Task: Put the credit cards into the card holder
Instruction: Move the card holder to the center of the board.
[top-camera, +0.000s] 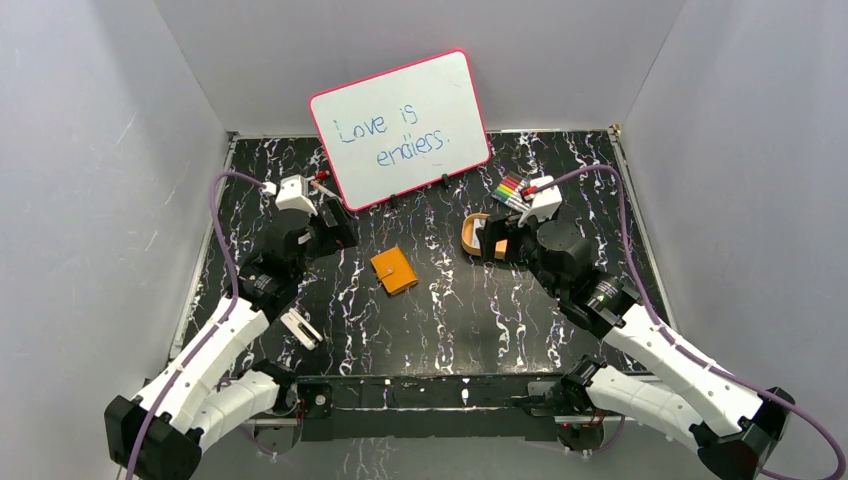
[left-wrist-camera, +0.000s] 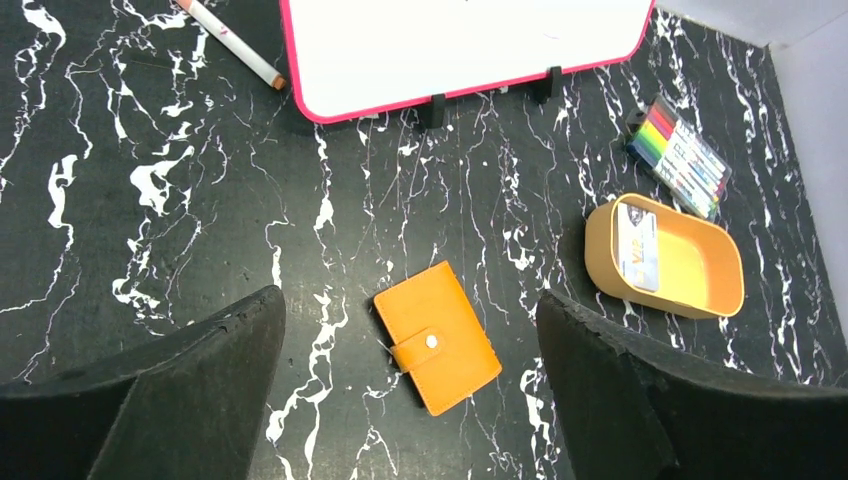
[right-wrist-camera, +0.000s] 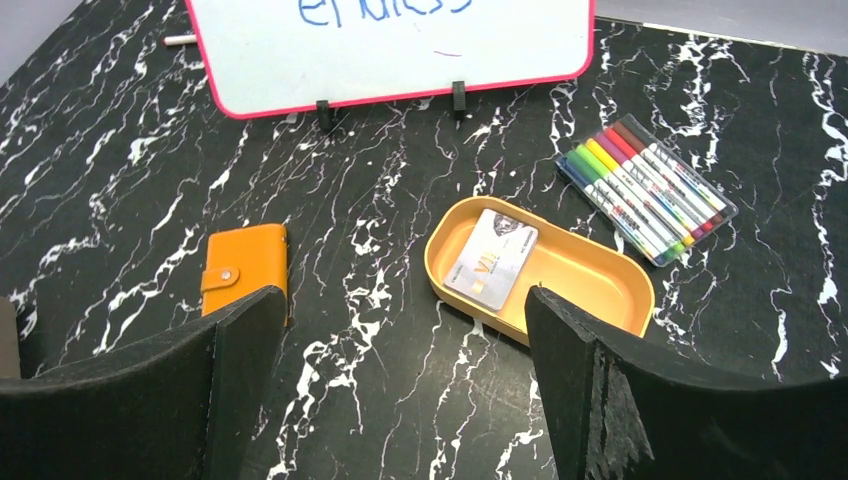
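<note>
The card holder (top-camera: 394, 271) is a closed orange wallet with its snap strap fastened, lying flat mid-table. In the left wrist view it (left-wrist-camera: 437, 337) lies between and below my open left gripper (left-wrist-camera: 408, 310), which hovers above it. A pale credit card (right-wrist-camera: 491, 258) with faint print lies in the left end of the orange oval tray (right-wrist-camera: 600, 285); it also shows in the left wrist view (left-wrist-camera: 636, 246). My right gripper (right-wrist-camera: 405, 300) is open and empty, above the table just in front of the tray. From above, the left gripper (top-camera: 335, 230) and the right gripper (top-camera: 495, 243) flank the wallet.
A pink-rimmed whiteboard (top-camera: 400, 128) stands at the back on black feet. A clear case of coloured markers (right-wrist-camera: 648, 191) lies behind the tray, slightly to the right. A loose pen (left-wrist-camera: 232, 45) lies by the whiteboard's left corner. A small white flat object (top-camera: 300, 328) lies beside the left arm.
</note>
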